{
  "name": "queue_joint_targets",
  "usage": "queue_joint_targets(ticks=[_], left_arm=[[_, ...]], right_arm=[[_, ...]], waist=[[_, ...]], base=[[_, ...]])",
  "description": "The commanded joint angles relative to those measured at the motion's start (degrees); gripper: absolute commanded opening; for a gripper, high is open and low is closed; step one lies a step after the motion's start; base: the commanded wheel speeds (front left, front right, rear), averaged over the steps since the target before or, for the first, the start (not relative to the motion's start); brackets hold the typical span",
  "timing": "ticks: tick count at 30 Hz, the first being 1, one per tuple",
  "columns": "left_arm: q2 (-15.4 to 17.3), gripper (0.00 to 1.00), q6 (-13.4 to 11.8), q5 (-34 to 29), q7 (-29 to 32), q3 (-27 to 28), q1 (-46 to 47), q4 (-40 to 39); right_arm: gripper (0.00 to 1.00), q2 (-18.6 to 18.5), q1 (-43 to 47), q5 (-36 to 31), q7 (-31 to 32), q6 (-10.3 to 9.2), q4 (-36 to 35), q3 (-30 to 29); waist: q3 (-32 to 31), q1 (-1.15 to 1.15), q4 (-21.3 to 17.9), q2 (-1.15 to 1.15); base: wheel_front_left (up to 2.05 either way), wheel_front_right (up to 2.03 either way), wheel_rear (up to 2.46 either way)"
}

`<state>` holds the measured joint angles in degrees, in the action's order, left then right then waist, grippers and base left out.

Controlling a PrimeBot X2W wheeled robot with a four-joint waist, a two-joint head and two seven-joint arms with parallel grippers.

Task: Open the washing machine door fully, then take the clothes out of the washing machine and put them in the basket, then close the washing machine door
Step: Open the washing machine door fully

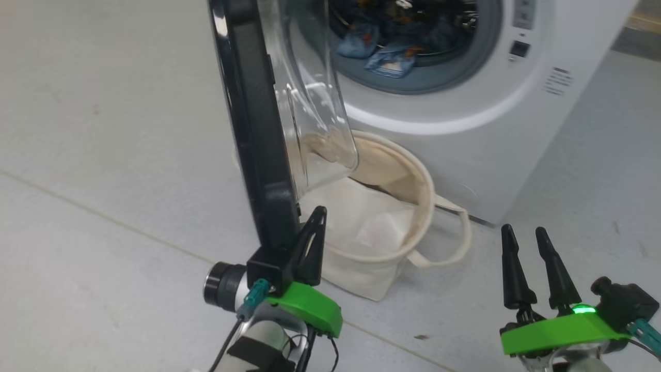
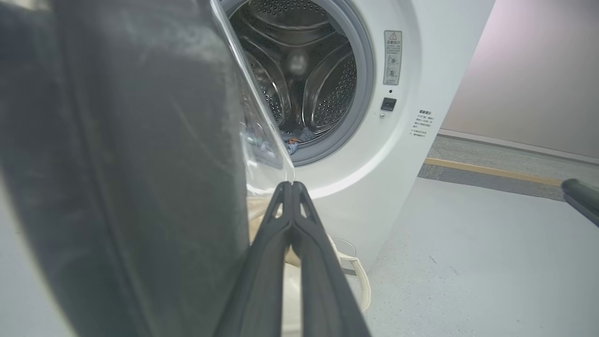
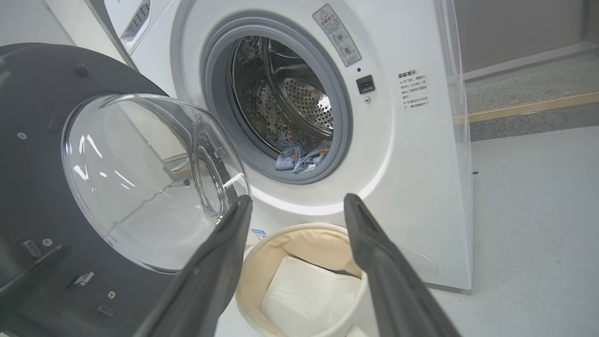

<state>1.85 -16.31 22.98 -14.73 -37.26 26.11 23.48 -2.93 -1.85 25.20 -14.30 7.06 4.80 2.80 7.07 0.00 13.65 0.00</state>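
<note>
The washing machine (image 1: 465,129) stands with its door (image 1: 248,129) swung out, edge-on to me, the glass bulge (image 1: 310,103) facing the drum. Light blue clothes (image 1: 382,51) lie at the drum's front lip, seen too as clothes (image 3: 299,154) and clothes (image 2: 295,138). The cream basket (image 1: 426,191) sits on the floor under the opening, partly behind the door, with a white sheet (image 3: 304,290) inside. My left gripper (image 1: 317,217) is shut and empty, close against the inner side of the door's lower edge (image 2: 117,164). My right gripper (image 1: 521,232) is open and empty, low at the right, pointing at the machine's front.
Grey floor spreads left of the door and right of the machine. A yellow strip (image 2: 491,171) and a darker floor band run behind the machine's right side, before a pale wall. The basket's handle (image 1: 459,243) hangs out towards my right gripper.
</note>
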Motion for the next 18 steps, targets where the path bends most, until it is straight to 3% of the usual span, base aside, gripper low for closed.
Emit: queue_joint_targets(ticks=[1, 8, 18], left_arm=[[1.0, 0.0, -0.8, 0.4, -0.3, 3.5, 1.3, -1.2], [1.0, 0.0, -0.7, -1.6, -0.3, 10.6, 2.4, -0.1], [2.8, 0.0, 1.4, -4.1, -0.3, 26.8, 2.9, 0.9]], right_arm=[[1.0, 0.0, -0.7, -0.5, -0.7, 0.43, -1.7, 1.6], [1.0, 0.0, -1.2, -1.5, -0.7, 0.43, -1.8, 2.1], [1.0, 0.0, -1.7, -2.3, -0.7, 0.43, -1.5, 1.2]], waist=[[0.0, 0.0, 2.9, 0.0], [0.8, 0.0, 6.3, 0.0], [2.7, 0.0, 5.6, 0.0]], base=[[0.0, 0.0, 0.0], [0.0, 0.0, 0.0], [0.0, 0.0, 0.0]])
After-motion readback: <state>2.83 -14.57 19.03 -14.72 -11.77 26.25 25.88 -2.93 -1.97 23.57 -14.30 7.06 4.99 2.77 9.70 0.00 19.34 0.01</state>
